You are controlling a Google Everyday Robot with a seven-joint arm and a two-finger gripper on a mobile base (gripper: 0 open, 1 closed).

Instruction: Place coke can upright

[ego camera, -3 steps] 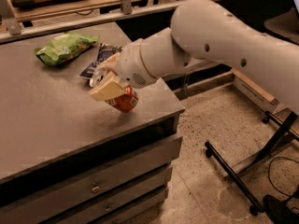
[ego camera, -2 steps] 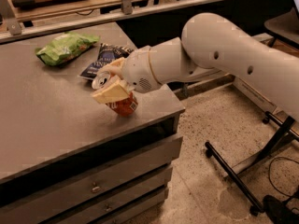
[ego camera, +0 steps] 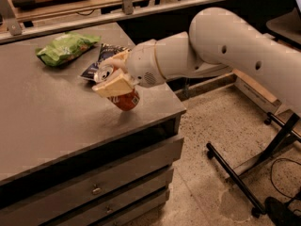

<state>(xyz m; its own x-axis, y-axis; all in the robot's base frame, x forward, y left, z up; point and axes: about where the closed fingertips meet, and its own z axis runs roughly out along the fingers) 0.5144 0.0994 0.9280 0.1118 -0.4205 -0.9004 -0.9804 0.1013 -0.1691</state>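
Coke can point(ego camera: 126, 99) clamped in pincer point(ego camera: 109, 74), tilted

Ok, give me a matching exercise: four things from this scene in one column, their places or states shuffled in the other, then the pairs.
1 coke can
2 green chip bag
3 dark chip bag
4 gripper

A on the counter, left of the other bag
B shut on the can, near the counter's right edge
C tilted, held in the grip
D just behind the gripper

Pairs: 1-C, 2-A, 3-D, 4-B
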